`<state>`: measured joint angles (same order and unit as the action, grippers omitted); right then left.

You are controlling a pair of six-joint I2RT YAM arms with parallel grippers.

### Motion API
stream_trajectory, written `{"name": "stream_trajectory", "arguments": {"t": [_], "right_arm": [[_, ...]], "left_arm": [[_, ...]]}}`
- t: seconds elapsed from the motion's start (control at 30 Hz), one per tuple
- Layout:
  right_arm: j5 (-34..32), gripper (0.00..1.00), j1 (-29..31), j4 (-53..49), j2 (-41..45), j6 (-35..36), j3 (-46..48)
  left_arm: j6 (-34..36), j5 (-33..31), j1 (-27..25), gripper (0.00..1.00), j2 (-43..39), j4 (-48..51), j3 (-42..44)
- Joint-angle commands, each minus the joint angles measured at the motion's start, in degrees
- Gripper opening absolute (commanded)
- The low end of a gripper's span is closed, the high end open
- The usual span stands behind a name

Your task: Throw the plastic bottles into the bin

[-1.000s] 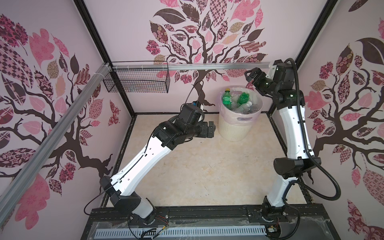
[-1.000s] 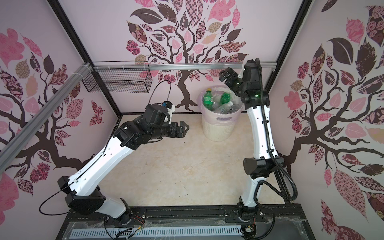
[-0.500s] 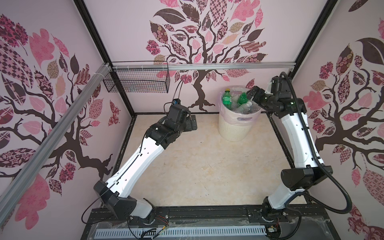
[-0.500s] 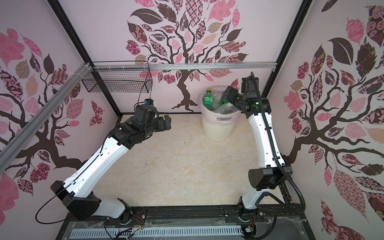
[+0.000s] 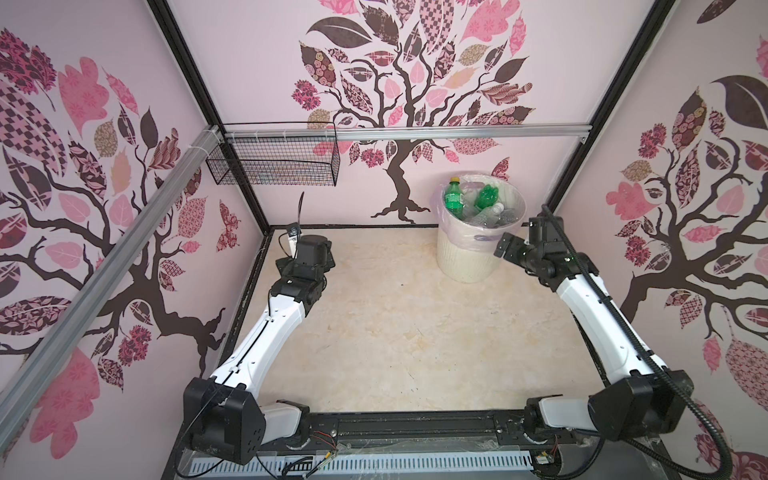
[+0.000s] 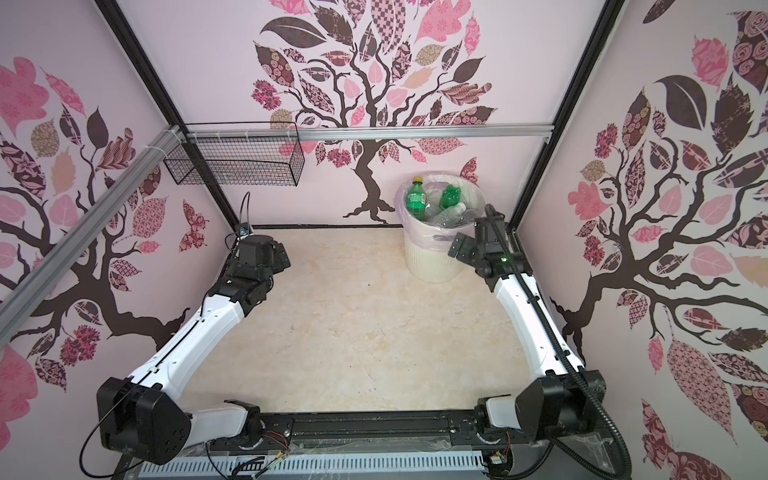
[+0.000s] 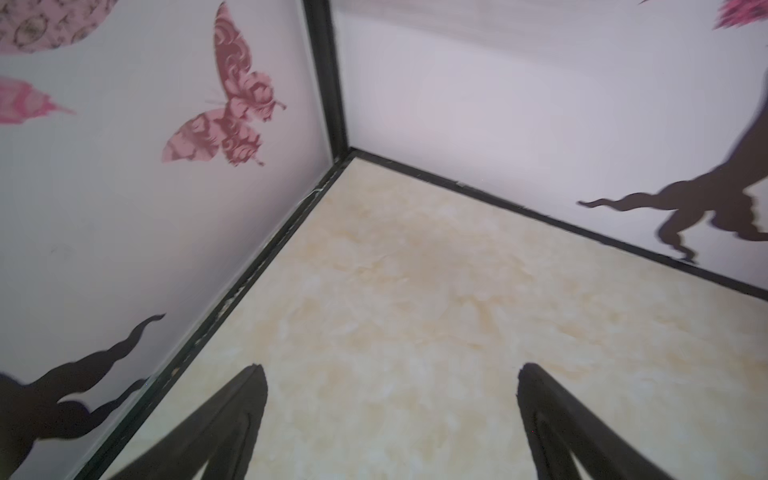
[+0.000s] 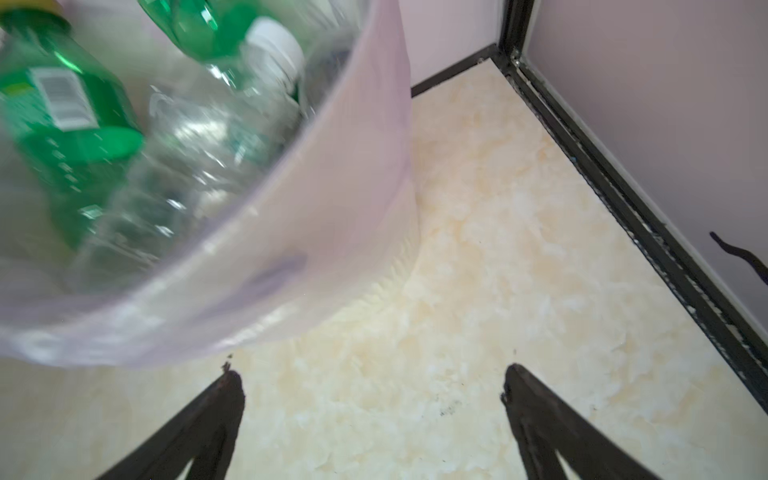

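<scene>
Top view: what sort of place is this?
Probably a robot test cell: black-framed pink tree-decal wall panels, two white robot arms on a front rail, cream ribbed plastic bin of bottles.

A round cream ribbed bin [image 6: 432,262], lined with a pale pink bag, is seen at the back of the beige tabletop [image 6: 365,332], towards the right-hand corner. It is filled to the rim with plastic bottles [image 6: 446,216]: two green ones are propped at the top, one capped in yellow, among clear ones. The right gripper [image 6: 457,248] is held just beside the bin's right side, level with the bag's overhang. The left gripper [image 6: 284,257] is held above the tabletop by the back left corner, well apart from the bin. A black wire basket [image 6: 237,164] is hung from an aluminium rail [image 6: 415,132] across the back wall. The walls [image 6: 623,104] are covered with pink-and-brown tree motifs.
</scene>
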<state>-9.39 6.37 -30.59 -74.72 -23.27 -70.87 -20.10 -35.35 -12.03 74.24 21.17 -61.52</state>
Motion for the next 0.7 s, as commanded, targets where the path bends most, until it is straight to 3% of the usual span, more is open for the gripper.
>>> {"name": "stream_trajectory", "arguments": {"t": [0.0,0.13,0.3,0.43,0.57,0.67], "right_arm": [[-3.61,1.0,0.68,11.99,7.76,5.01,9.83],[-5.82,1.0,0.69,23.21,12.45,10.25,23.06],[-8.56,0.99,0.63,36.08,12.01,16.72,34.54],[-10.28,1.0,0.35,50.92,8.5,21.38,43.34],[-8.81,0.99,-1.2,67.48,3.97,19.9,50.46],[-7.23,0.99,-1.23,76.14,0.77,19.74,53.21]], "left_arm": [[0.28,-1.9,3.74,0.97,0.21,-2.06,4.25],[1.66,-0.84,6.75,0.97,1.03,-3.41,8.95],[7.03,-1.21,8.73,0.97,4.31,-15.74,17.39],[8.47,4.68,11.38,0.97,7.57,-27.36,21.6],[2.15,10.52,16.52,0.97,10.36,-35.83,25.25],[3.39,14.05,18.18,0.97,11.12,-42.73,28.02]]}}
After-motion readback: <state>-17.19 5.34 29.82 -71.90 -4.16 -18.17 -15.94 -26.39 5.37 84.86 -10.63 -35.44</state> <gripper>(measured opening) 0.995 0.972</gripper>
